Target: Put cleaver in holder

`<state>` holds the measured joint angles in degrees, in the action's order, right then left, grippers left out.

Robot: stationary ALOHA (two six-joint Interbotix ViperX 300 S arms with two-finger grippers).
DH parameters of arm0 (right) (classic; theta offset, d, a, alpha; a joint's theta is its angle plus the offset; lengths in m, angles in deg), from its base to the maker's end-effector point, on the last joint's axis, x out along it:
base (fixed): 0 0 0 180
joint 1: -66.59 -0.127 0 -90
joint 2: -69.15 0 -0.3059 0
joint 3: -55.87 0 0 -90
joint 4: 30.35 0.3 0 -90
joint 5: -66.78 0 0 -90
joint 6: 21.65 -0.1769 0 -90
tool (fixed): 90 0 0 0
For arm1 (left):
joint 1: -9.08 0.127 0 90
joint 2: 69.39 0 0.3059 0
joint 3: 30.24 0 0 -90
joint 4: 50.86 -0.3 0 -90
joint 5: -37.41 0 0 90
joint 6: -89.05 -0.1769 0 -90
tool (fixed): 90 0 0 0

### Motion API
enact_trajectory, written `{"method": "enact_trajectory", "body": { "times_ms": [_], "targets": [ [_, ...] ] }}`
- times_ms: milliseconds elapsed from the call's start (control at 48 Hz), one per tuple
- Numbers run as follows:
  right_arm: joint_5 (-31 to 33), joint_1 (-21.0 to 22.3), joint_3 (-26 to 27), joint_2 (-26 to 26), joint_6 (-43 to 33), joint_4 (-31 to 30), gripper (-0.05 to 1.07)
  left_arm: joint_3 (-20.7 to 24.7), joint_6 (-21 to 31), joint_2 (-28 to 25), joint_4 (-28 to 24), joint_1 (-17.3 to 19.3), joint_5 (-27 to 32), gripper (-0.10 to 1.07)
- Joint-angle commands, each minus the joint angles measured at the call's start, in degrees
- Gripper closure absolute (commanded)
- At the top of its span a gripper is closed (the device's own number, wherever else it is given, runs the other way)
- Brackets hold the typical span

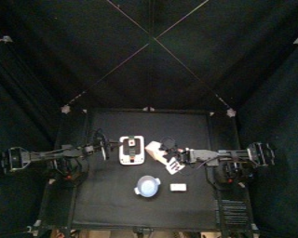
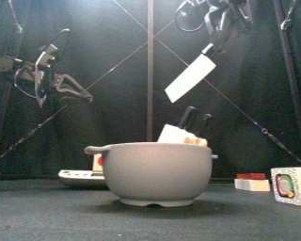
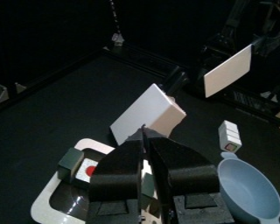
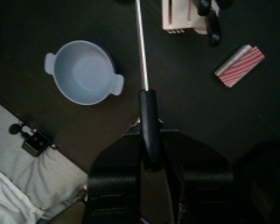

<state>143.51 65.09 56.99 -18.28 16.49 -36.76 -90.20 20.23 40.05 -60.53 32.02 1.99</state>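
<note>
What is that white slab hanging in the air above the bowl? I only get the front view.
Observer: That is the cleaver. The right wrist view shows its handle clamped in the right gripper.
Operator: Where is the holder? The bowl hides most of it from me.
Observer: The top view shows the holder standing upright behind the bowl, clear of it.
Operator: Is the cleaver right over the holder?
Observer: Not quite. From above, the cleaver lies just beside the holder, on the right arm's side.
</note>
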Motion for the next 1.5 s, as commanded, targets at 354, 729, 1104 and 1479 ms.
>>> {"method": "enact_trajectory", "body": {
  "times_ms": [354, 729, 1104, 1479],
  "targets": [
    [-0.4, 1.7, -2.1, -1.6, 0.8, -2.0, 0.55, 1.0, -1.3, -0.1, -0.4, 0.0, -0.6, 0.50],
    [-1.7, 2.5, -2.2, -3.9, 4.2, -1.8, 0.55, 0.7, -1.3, -0.1, -0.4, 0.3, -0.6, 0.50],
    [-1.7, 3.2, -1.9, -4.3, 4.3, -0.9, 0.55, 0.4, -1.3, -0.1, -0.4, 0.4, -0.5, 0.50],
    [-1.1, 4.7, -0.9, -4.9, 4.4, 0.3, 0.55, 0.4, -1.4, -0.1, -0.4, 0.4, -0.3, 0.50]
  ]
}}
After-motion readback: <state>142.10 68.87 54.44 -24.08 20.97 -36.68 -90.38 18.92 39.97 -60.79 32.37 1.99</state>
